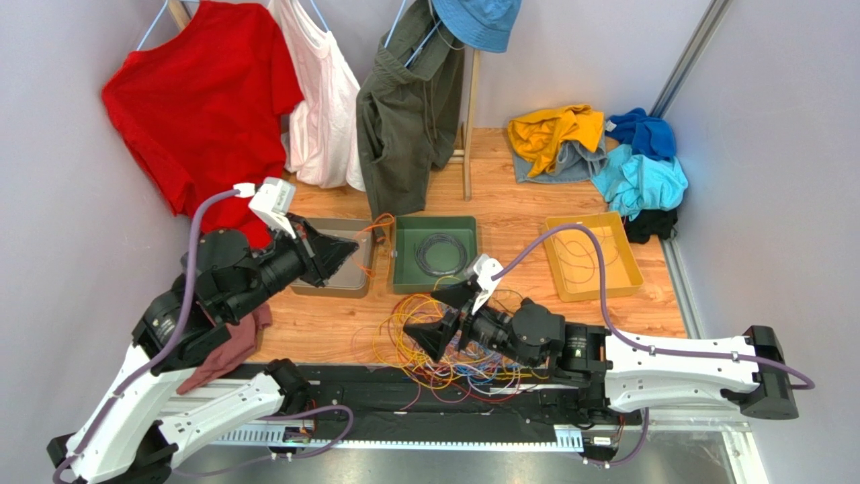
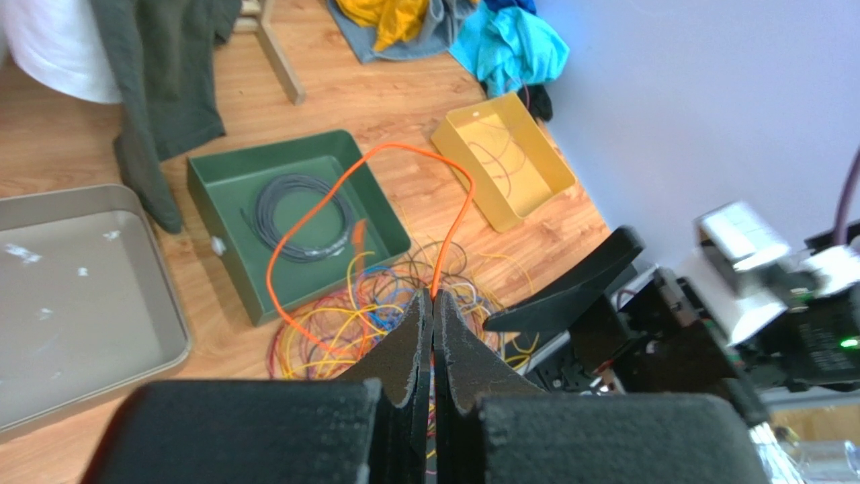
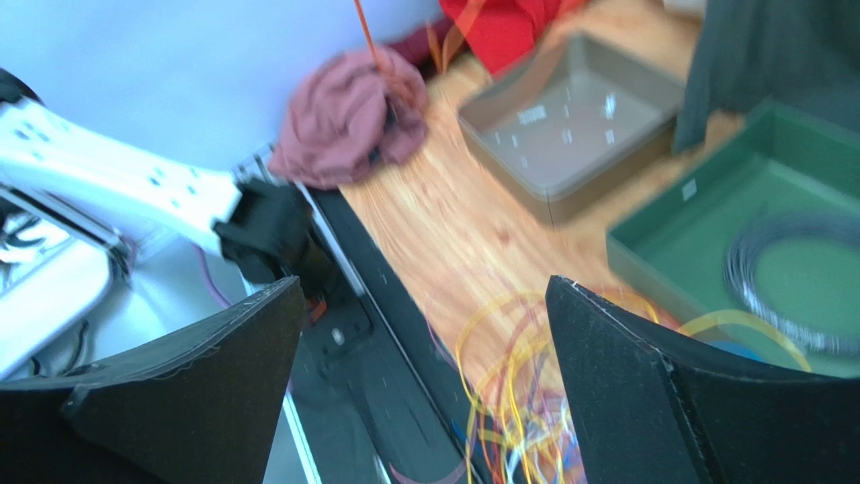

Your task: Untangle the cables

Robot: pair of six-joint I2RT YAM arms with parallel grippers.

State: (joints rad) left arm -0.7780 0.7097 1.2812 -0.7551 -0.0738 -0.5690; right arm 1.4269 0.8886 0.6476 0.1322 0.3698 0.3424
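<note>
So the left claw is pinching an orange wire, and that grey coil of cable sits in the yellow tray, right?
Not quite. The grey coil lies in the green tray, not the yellow one; the left wrist view shows it. The left gripper is indeed pinching the orange wire.

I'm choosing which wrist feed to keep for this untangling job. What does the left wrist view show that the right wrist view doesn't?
Only the left wrist: the left tool shut on an orange cable, and the yellow tray.
Only the right wrist: the maroon cloth, seen beyond the open right tool.
Both: the grey tray, the green tray with its grey coil, and the tangle of cables on the table.
</note>
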